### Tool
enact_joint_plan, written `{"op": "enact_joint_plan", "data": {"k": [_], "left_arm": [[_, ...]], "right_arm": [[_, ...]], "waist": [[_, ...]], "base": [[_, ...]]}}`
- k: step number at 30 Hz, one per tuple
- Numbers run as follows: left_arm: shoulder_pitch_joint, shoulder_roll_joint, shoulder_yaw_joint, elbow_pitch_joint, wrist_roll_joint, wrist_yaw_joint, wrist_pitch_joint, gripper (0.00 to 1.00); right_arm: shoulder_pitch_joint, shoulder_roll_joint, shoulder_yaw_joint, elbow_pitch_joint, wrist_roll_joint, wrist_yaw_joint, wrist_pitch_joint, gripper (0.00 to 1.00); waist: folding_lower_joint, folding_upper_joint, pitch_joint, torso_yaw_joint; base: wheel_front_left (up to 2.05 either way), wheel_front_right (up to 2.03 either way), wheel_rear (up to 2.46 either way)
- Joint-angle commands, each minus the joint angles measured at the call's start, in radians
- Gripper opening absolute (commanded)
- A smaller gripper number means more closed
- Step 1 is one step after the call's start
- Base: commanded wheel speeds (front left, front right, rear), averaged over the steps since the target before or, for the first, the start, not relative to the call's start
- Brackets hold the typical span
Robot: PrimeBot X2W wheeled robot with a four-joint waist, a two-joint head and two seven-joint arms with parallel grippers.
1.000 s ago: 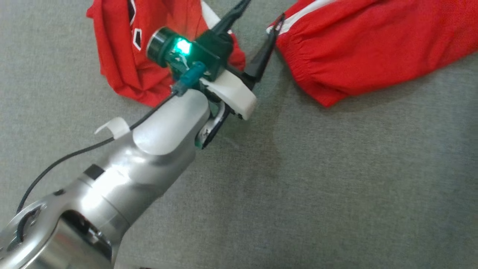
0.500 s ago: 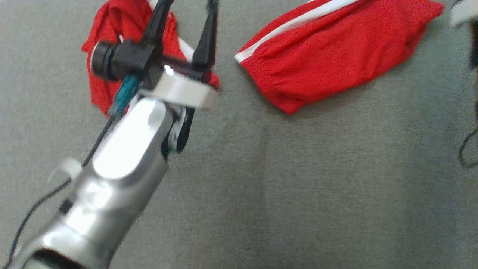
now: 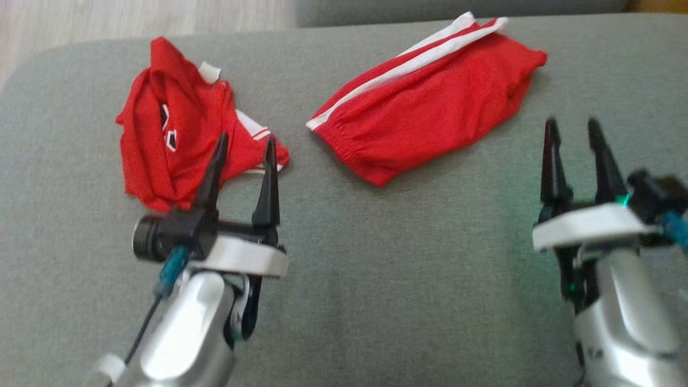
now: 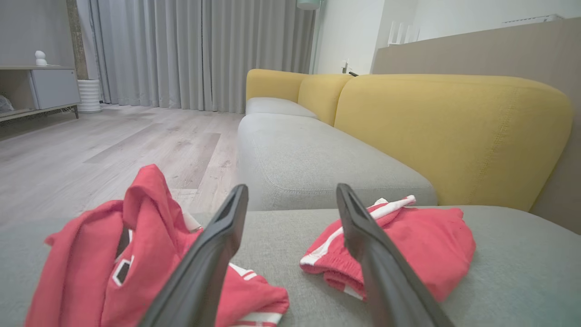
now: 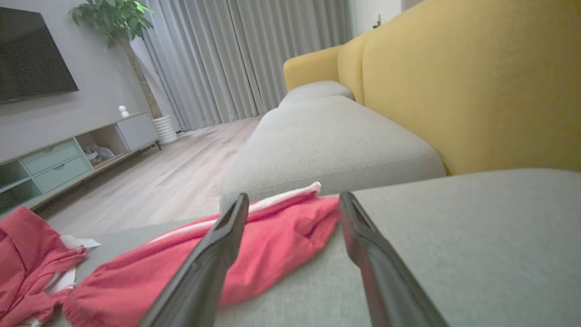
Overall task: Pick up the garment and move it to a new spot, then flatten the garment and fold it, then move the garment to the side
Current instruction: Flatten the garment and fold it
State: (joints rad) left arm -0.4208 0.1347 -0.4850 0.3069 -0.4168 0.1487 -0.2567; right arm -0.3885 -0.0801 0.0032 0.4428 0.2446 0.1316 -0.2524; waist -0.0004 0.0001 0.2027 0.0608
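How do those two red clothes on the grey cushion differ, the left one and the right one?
The left garment is crumpled into a lumpy heap; the right garment lies folded flat. The left garment shows black-and-white markings; the right garment has white stripes along one edge. Both are red and lie on the grey cushion.

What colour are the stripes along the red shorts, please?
White stripes on the red shorts; clearest in the head view.
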Motion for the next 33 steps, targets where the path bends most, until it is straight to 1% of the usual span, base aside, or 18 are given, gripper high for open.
{"op": "enact_joint_plan", "data": {"k": [1,5,9,10,14,18,21,26,29,33], "left_arm": [[0.013,-0.006,0.067,-0.057,0.026,-0.012,-0.005,1.00],[0.070,-0.032,0.111,-0.068,0.057,-0.036,-0.005,1.00],[0.073,-0.046,0.128,-0.058,0.092,-0.063,-0.005,1.00],[0.073,-0.046,0.128,-0.058,0.092,-0.063,-0.005,1.00],[0.045,-0.058,0.132,-0.046,0.119,-0.086,-0.005,1.00],[0.017,-0.071,0.132,-0.044,0.134,-0.100,-0.005,1.00],[-0.002,-0.078,0.125,-0.041,0.139,-0.108,-0.005,1.00],[-0.036,-0.083,0.099,-0.038,0.144,-0.118,-0.005,1.00],[-0.052,-0.084,0.082,-0.046,0.128,-0.113,-0.005,1.00],[-0.070,-0.084,0.051,-0.059,0.104,-0.100,-0.005,1.00]], "right_arm": [[0.029,0.016,0.012,-0.058,-0.012,-0.001,-0.009,1.00],[0.089,0.027,0.016,-0.077,-0.021,-0.001,-0.009,1.00],[0.077,0.029,0.013,-0.089,-0.040,-0.001,0.000,1.00],[0.077,0.029,0.013,-0.089,-0.040,-0.001,0.000,1.00],[0.026,0.026,-0.007,-0.092,-0.075,-0.001,0.046,1.00],[-0.060,-0.004,-0.056,-0.061,-0.097,-0.001,0.129,1.00],[-0.153,-0.035,-0.113,-0.011,-0.095,-0.001,0.201,1.00],[-0.320,-0.093,-0.191,0.120,-0.086,-0.001,0.311,1.00],[-0.403,-0.130,-0.213,0.207,-0.095,-0.001,0.351,1.00],[-0.488,-0.175,-0.214,0.320,-0.095,-0.001,0.391,1.00]], "waist": [[0.0004,-0.0001,-0.024,-0.020],[0.0004,-0.0001,-0.029,-0.026],[0.0004,-0.0001,-0.005,-0.022],[0.0004,-0.0001,-0.005,-0.022],[0.0004,-0.0001,0.039,0.000],[0.0004,-0.0001,0.098,0.034],[0.0004,-0.0001,0.146,0.063],[0.0004,-0.0001,0.216,0.115],[0.0004,-0.0001,0.244,0.142],[0.0004,-0.0001,0.274,0.173]], "base": [[0.00,0.00,0.00],[0.00,0.00,0.00],[0.00,0.00,0.00],[0.00,0.00,0.00],[0.00,0.00,0.00],[0.00,0.00,0.00],[0.00,0.00,0.00],[0.00,0.00,0.00],[0.00,0.00,0.00],[0.00,0.00,0.00]]}}
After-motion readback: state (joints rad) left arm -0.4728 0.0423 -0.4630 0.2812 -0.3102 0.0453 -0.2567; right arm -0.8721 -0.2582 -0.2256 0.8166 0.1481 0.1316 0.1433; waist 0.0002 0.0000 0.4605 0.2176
